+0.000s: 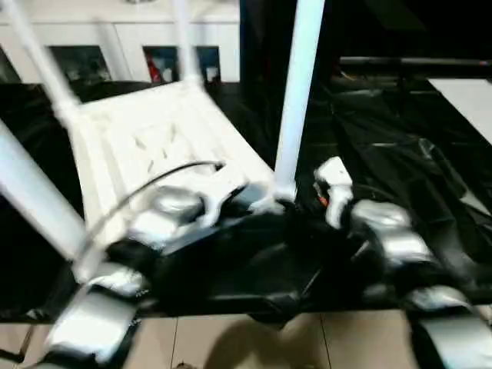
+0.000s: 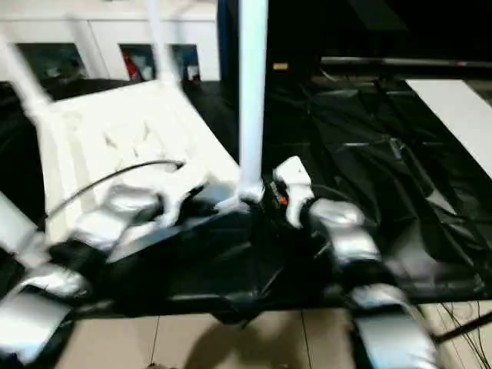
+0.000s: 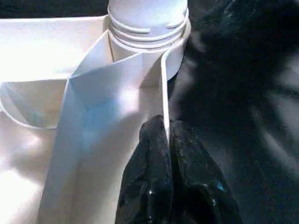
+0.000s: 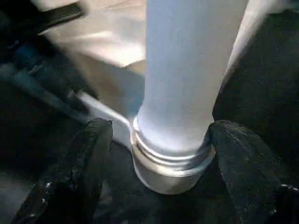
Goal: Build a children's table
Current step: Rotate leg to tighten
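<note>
The white tabletop [image 1: 154, 146] lies underside up and tilted on a black sheet, its ribs showing. White legs stand in its corner sockets: one at the near right corner [image 1: 298, 92], two at the back [image 1: 183, 38] [image 1: 38, 58], one at the near left [image 1: 31, 192]. My left gripper [image 3: 166, 130] is shut on the thin rim wall of the tabletop [image 3: 117, 84], just short of the near right socket [image 3: 149, 32]. My right gripper [image 4: 161, 135] is open, one finger on each side of that leg's base [image 4: 182, 93], just above its ringed collar.
A crumpled black sheet [image 1: 400, 154] covers the work area, and tan floor tiles [image 1: 231, 338] lie in front of it. A white cabinet with glass doors [image 1: 115, 38] stands behind. A white panel [image 1: 469, 100] lies at the far right. A black cable [image 1: 146, 184] arcs over my left forearm.
</note>
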You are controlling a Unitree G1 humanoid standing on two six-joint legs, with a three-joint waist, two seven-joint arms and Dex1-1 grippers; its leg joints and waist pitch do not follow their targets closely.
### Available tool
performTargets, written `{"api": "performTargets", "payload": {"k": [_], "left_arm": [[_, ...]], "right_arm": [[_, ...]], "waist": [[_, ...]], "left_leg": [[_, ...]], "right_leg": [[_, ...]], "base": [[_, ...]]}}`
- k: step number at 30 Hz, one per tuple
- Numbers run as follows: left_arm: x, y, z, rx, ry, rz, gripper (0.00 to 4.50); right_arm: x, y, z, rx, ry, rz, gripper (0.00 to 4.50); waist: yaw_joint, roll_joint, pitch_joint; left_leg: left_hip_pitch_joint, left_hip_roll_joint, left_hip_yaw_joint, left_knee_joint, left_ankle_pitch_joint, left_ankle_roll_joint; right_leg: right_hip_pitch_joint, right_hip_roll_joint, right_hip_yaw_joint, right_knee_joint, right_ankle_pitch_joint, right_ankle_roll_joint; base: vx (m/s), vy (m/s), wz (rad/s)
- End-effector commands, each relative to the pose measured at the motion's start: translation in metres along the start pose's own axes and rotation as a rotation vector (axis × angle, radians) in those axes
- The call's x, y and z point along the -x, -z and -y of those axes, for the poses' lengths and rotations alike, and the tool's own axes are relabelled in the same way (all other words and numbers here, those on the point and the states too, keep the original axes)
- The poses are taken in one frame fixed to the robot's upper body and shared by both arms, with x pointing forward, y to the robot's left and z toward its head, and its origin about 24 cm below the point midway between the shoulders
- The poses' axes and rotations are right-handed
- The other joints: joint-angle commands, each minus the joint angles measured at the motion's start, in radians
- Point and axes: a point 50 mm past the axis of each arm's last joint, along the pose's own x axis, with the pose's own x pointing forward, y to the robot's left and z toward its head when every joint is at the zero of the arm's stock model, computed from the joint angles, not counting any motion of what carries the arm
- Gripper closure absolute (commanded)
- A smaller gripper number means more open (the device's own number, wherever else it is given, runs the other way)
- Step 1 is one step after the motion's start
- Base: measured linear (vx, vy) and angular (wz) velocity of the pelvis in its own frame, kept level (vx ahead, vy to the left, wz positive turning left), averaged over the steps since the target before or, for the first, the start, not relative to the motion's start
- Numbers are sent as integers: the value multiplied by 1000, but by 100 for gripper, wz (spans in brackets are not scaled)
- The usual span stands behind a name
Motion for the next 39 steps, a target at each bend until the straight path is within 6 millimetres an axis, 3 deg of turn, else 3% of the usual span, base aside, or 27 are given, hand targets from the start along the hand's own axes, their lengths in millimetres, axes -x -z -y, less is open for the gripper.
{"api": "performTargets", "payload": {"k": [1, 5, 9, 18, 26, 29, 32, 33, 39], "left_arm": [[-11, 4, 20, -38, 185, -18, 450], [-8, 5, 24, -51, 219, -11, 450], [-6, 5, 23, -51, 210, -12, 450], [-2, 5, 23, -51, 208, -11, 450], [-1, 7, 22, -42, 192, -17, 450], [-4, 7, 18, -9, 131, -16, 450], [-10, 5, 11, 20, 36, -16, 450], [-17, 2, 2, 71, -101, -15, 450], [-34, -9, -10, 213, -338, 16, 450]], "right_arm": [[-5, -3, -9, 28, -100, -13, 99], [-6, -1, -15, 52, -162, -41, 99], [-7, 0, -18, 44, -191, -49, 99], [-3, 2, -18, 36, -223, -67, 172], [-3, 6, -16, 7, -168, -76, 184], [-9, 12, -7, -34, 0, -83, 185], [-14, 18, -2, -106, 149, -89, 185], [-22, 23, -1, -194, 273, -66, 185], [-42, 31, -4, -361, 577, -46, 186]], "waist": [[4, -9, -58], [17, -5, -56], [18, -11, -55], [22, -13, -61], [22, -11, -60], [17, -10, -57], [4, -10, -51], [-3, -12, -51], [-9, -12, -50]], "left_leg": [[18, 14, 9, -63, -207, 98], [29, 19, 12, -68, -247, 70], [23, 16, 11, -72, -247, 52], [19, 13, 13, -61, -161, 84], [20, 13, 13, -63, -178, 75], [19, 12, 12, -66, -187, 62], [24, 9, 8, -74, -284, 20], [25, 9, 6, -76, -303, 1], [25, 5, 4, -78, -325, -14]], "right_leg": [[46, -23, 7, -64, -53, -291], [34, -24, 11, -67, -108, -285], [38, -26, 13, -68, -131, -252], [43, -24, 11, -55, -12, -269], [43, -24, 11, -58, -47, -267], [41, -27, 12, -60, -65, -266], [37, -27, 13, -75, -221, -234], [34, -29, 15, -80, -266, -217], [25, -28, 15, -91, -334, -179]], "base": [[0, 0, 0], [0, 0, 0], [0, 0, 0], [0, 0, 0], [0, 0, 0], [0, 0, 0], [0, 0, 0], [0, 0, 0], [0, 0, 0]]}}
